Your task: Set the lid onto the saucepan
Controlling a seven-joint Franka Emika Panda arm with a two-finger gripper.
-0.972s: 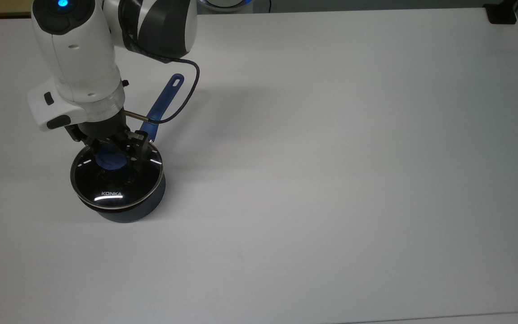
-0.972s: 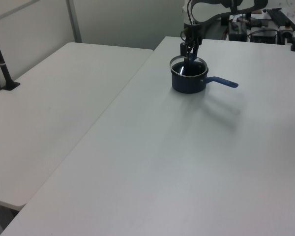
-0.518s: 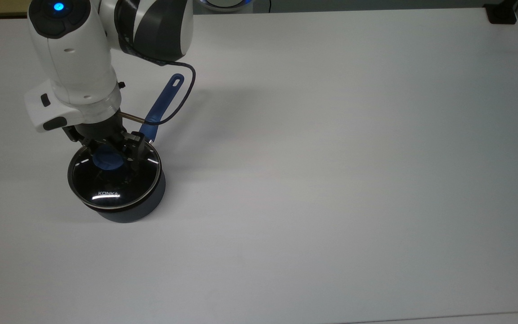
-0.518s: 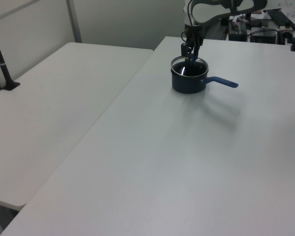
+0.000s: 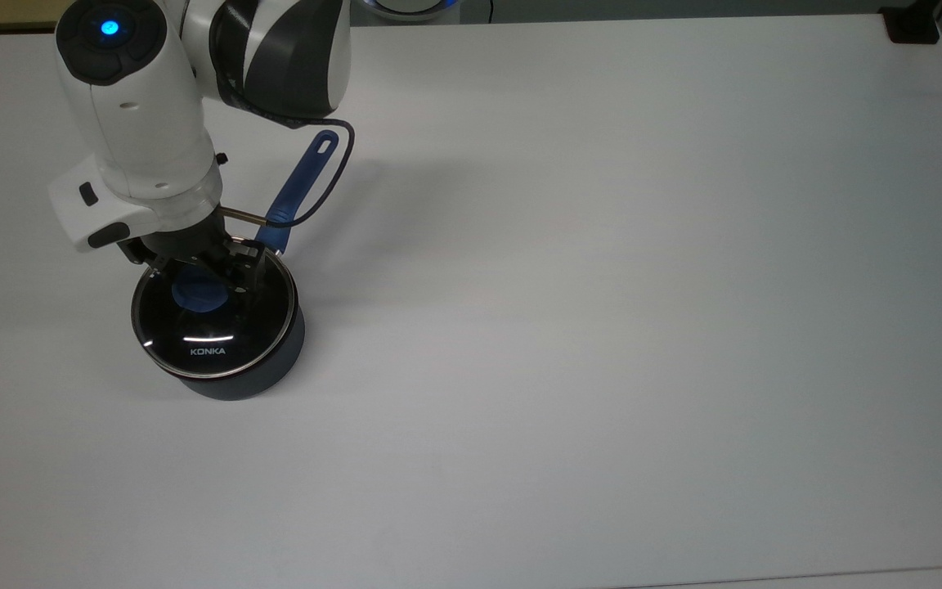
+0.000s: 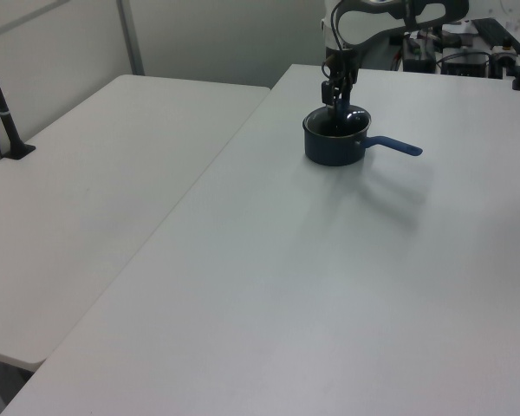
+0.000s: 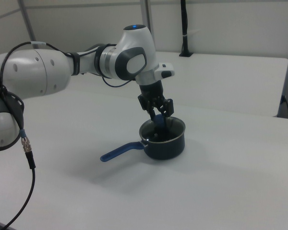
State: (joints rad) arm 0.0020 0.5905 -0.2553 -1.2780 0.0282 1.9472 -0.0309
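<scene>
The saucepan (image 5: 268, 370) stands at the top view's left on the white table (image 5: 602, 286), dark blue-grey outside, its blue handle (image 5: 303, 184) pointing up and right. The glass lid (image 5: 209, 337) lies level across the pan's rim, "KONKA" lettering toward the front. My gripper (image 5: 205, 276) comes down from above with a finger on each side of the blue knob (image 5: 198, 298), shut on it. The left view shows the gripper (image 6: 337, 95) over the saucepan (image 6: 334, 149). In the right view the gripper (image 7: 158, 114) reaches down into the saucepan's (image 7: 169, 146) mouth.
The arm's black cable (image 5: 342, 168) loops over the handle. A second white table (image 6: 87, 199) adjoins in the left view, with a black post (image 6: 4, 113) clamped on it. A black clamp (image 5: 912, 29) sits at the top view's far right corner. Bare tabletop spreads right of the pan.
The lid hung slightly tilted and off-centre above the pan. It has come down and now lies level on the rim, with the gripper still on the knob.
</scene>
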